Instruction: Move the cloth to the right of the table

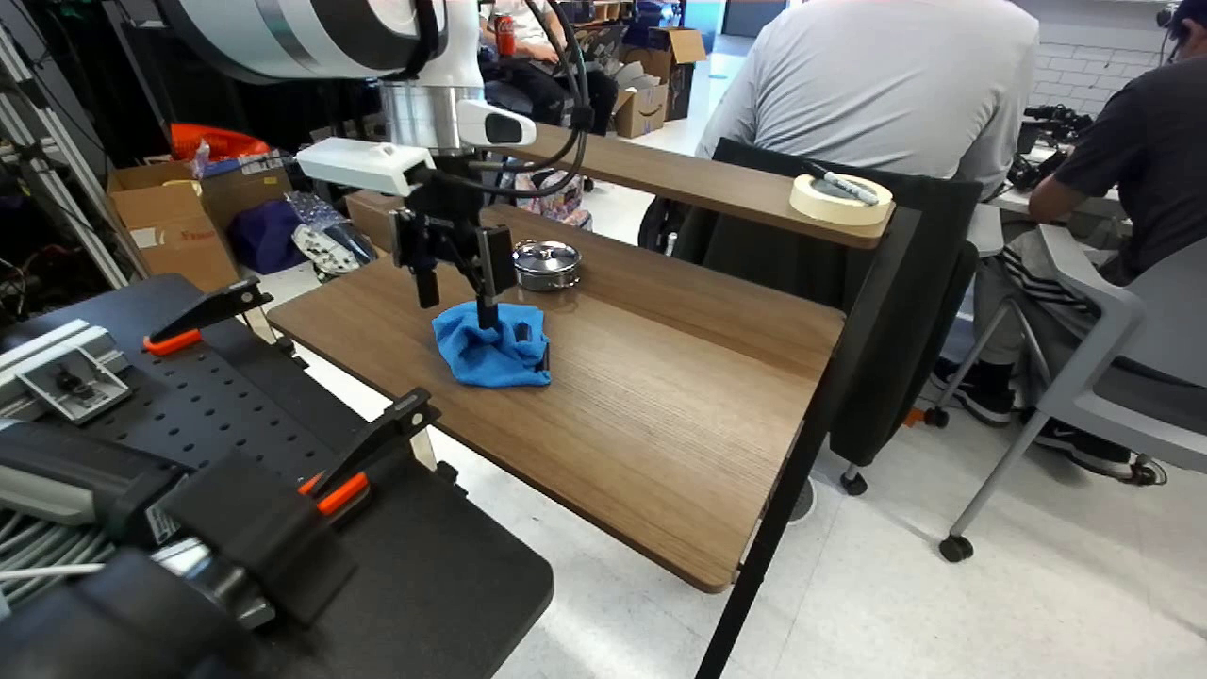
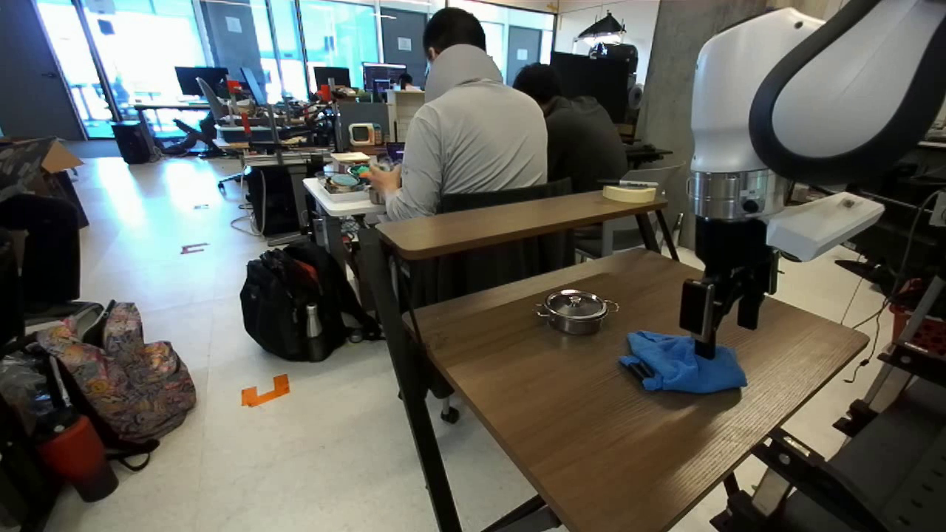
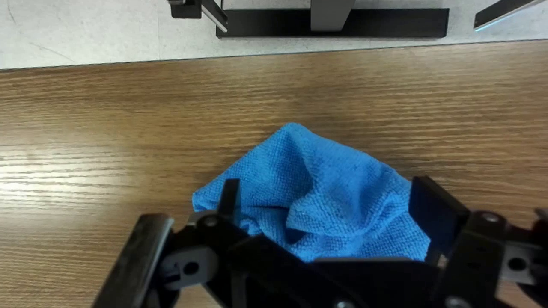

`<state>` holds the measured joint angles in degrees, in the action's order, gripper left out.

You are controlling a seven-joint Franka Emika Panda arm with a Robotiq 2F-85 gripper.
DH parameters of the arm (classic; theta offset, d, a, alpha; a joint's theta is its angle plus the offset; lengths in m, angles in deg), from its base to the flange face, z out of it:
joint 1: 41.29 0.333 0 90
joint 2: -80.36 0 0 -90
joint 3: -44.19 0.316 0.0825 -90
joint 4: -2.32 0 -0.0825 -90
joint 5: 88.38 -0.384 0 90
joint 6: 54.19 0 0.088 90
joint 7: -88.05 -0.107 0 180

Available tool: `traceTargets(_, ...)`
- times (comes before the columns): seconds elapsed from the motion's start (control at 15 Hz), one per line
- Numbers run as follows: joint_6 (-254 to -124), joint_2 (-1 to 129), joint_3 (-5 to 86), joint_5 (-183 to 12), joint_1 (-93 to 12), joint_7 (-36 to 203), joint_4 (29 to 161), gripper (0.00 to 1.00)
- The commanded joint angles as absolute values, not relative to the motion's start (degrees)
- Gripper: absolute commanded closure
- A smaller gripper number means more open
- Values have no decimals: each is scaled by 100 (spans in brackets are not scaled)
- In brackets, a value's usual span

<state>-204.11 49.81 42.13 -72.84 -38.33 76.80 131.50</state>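
- Jaws apart: gripper (image 1: 457, 302) points down over the cloth. Wrist view: fingers (image 3: 231, 196) at left and right, fabric in the gap. One fingertip overlaps the cloth in both exterior views; whether it touches, cannot tell.
- Cloth (image 3: 342, 188): blue, crumpled, on the table (image 1: 660, 405), between pot and bench. Wrist view: long axis roughly left to right, sloping down rightward; one blunt corner points up toward the tabletop edge, another points left. Lower side hidden by the gripper.
- Dark strip (image 2: 639, 369) in an exterior view: at the cloth's left end, identity unclear. Long axis there also runs left to right, dropping slightly rightward.
- Pot (image 2: 576, 313): metal, lidded, upright, near the cloth but apart from it.
- Shelf (image 1: 660, 179): raised along one long side of the table; bears a tape roll (image 1: 837, 209) with a marker (image 1: 852, 188) lying on top.
- Bench (image 1: 471, 585): black, near the table's opposite long side, clamp (image 1: 372, 440) at its edge.
- Person in grey (image 1: 877, 85): seated beyond the shelf, back to the table.
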Motion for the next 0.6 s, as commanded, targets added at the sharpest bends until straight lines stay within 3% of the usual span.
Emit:
traceTargets(0.0,-20608,4628,4127,-7578,-3804,7805,12803,0)
traceTargets(0.53,-20861,3899,4023,-7783,-3649,7654,12277,0)
